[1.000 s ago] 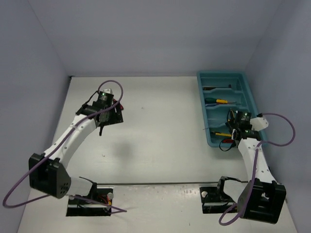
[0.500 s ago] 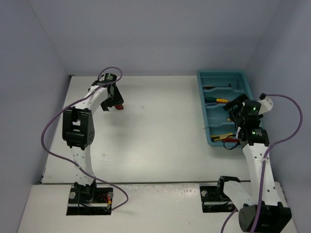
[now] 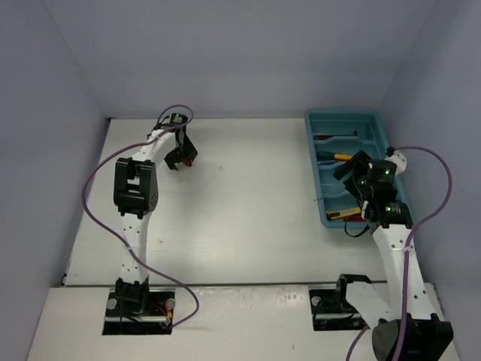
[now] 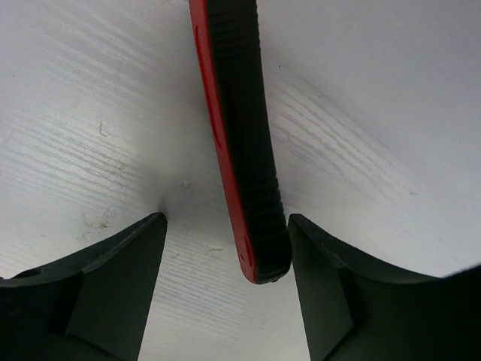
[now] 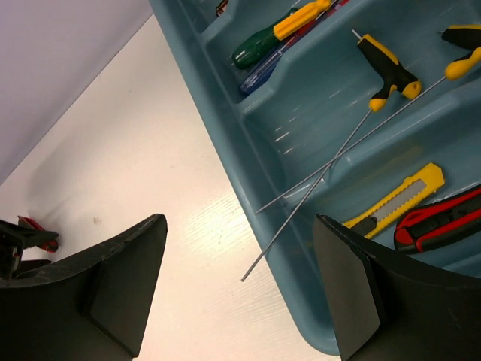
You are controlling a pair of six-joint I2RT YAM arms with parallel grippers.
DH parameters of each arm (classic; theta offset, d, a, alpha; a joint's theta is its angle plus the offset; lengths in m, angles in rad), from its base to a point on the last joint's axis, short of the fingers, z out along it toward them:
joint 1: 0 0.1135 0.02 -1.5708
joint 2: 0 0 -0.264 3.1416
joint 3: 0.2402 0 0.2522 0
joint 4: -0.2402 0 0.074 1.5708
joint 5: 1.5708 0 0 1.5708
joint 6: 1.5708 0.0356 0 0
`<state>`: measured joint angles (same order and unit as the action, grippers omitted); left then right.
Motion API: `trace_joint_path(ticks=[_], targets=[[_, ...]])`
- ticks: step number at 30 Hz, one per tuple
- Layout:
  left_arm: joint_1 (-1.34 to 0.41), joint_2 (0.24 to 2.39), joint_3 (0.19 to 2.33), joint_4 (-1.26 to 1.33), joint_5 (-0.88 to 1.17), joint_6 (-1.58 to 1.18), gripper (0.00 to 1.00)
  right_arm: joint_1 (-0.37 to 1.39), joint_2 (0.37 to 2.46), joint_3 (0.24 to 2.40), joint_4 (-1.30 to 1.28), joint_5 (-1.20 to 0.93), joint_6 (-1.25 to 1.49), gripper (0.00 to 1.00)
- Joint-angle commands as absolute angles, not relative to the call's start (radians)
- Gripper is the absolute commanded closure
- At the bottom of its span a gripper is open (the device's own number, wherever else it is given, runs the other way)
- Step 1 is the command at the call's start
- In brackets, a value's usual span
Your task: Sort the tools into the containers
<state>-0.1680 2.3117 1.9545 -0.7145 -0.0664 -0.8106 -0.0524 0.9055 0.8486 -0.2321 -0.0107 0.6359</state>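
Observation:
A red and black utility knife (image 4: 244, 150) lies on the white table, seen as a red spot at the back left in the top view (image 3: 189, 159). My left gripper (image 4: 225, 282) is open and low over the knife, whose end sits between the fingers (image 4: 113, 293) close to the right one; in the top view the gripper (image 3: 180, 156) covers most of the knife. My right gripper (image 5: 239, 293) is open and empty, above the left wall of the teal tray (image 5: 301, 286), which stands at the right in the top view (image 3: 349, 118).
The tray holds a green and yellow screwdriver (image 5: 282, 30), a blue screwdriver (image 5: 263, 71), yellow-black T-handle keys (image 5: 387, 64), a yellow knife (image 5: 394, 197) and a red knife (image 5: 443, 222). Two thin rods (image 5: 323, 177) stick out over the tray's left wall. Grey walls enclose the table.
My left arm has stretched to the back left and brought its open gripper down round the red knife. My right gripper has risen and swung left over the tray.

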Motion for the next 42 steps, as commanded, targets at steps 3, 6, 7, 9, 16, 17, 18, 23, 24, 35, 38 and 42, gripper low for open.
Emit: trace_joint_path(ticks=[3, 6, 7, 9, 16, 17, 18, 23, 24, 35, 38, 42], targets=[[-0.164, 2.309, 1.951, -0.747, -0.097, -0.830, 0.48, -0.027, 0.931, 0.882, -0.189, -0.040, 0.605, 0.25], [-0.164, 2.316, 1.948, -0.745, -0.097, -0.794, 0.59, -0.022, 0.934, 0.887, -0.190, -0.046, 0.603, 0.25], [-0.164, 2.318, 1.950, -0.744, -0.098, -0.767, 0.67, -0.021, 0.931, 0.885, -0.190, -0.047, 0.603, 0.25], [-0.164, 2.313, 1.947, -0.745, -0.105, -0.740, 0.77, -0.020, 0.926, 0.879, -0.190, -0.054, 0.605, 0.25], [-0.192, 2.155, 1.883, -0.732, -0.144, -0.563, 1.00, -0.005, 0.912, 0.918, -0.188, -0.130, 0.586, 0.26], [-0.207, 2.104, 1.862, -0.714, -0.147, -0.521, 1.00, 0.004, 0.917, 0.941, -0.187, -0.154, 0.584, 0.26], [-0.229, 2.060, 1.843, -0.684, -0.138, -0.463, 1.00, 0.023, 0.920, 0.965, -0.187, -0.172, 0.581, 0.26], [-0.319, 1.735, 1.664, -0.527, 0.026, -0.337, 1.00, 0.108, 0.961, 1.076, -0.165, -0.234, 0.598, 0.25], [-0.337, 1.682, 1.627, -0.492, 0.093, -0.317, 1.00, 0.136, 0.970, 1.099, -0.157, -0.234, 0.605, 0.25], [-0.471, 1.312, 1.361, -0.121, 0.618, -0.491, 1.00, 0.508, 1.088, 1.243, 0.134, -0.233, 0.590, 0.27], [-0.497, 1.259, 1.363, -0.098, 0.667, -0.525, 1.00, 0.586, 1.147, 1.283, 0.180, -0.238, 0.566, 0.27], [-0.518, 1.223, 1.380, -0.102, 0.692, -0.544, 1.00, 0.645, 1.197, 1.323, 0.253, -0.248, 0.565, 0.27]])
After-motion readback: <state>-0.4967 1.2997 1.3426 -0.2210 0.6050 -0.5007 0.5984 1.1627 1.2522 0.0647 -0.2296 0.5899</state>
